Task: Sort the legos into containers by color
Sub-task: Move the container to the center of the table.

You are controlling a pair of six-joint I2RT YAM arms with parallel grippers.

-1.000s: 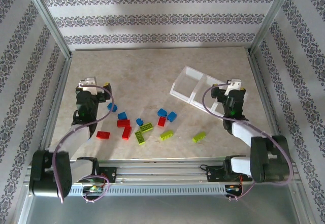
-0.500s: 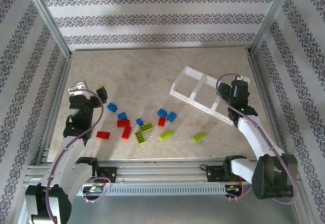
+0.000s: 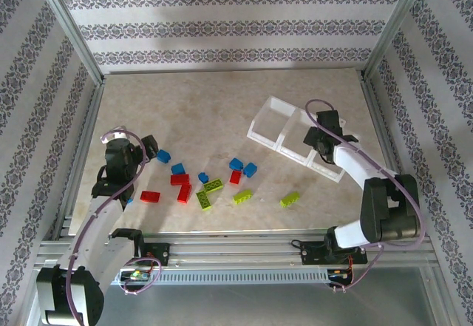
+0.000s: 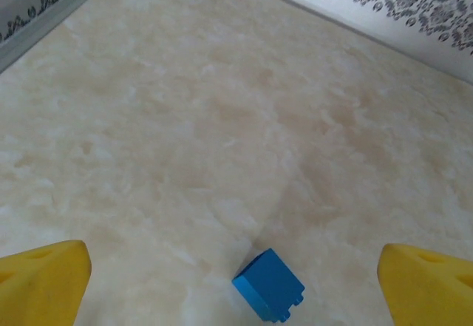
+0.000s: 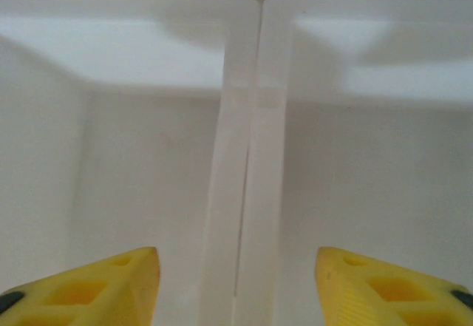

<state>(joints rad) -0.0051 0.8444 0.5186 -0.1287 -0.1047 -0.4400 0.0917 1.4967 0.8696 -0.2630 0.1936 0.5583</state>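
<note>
The legos lie loose on the table's middle: blue ones [image 3: 236, 164], red ones [image 3: 179, 180] and lime green ones [image 3: 290, 199]. The leftmost blue brick [image 3: 162, 155] lies just in front of my open left gripper [image 3: 148, 145]. In the left wrist view this blue brick [image 4: 268, 284] sits on the table between the spread yellow fingers [image 4: 44, 282], touching neither, and the left gripper [image 4: 233, 258] is empty. The clear tray [image 3: 275, 107] stands slanted at the right. My right gripper [image 3: 315, 140] hovers open over it, and in its wrist view the right gripper [image 5: 236, 256] straddles a divider wall [image 5: 242, 156] between two compartments.
Metal frame rails [image 3: 81, 111] and patterned walls close in the table on three sides. Bare table [image 3: 199, 104] stretches behind the bricks. The tray compartments [image 5: 148, 163] seen from the right wrist hold nothing.
My left gripper has turned and moved nearer the leftmost blue brick. My right gripper has come down lower over the tray's compartments.
</note>
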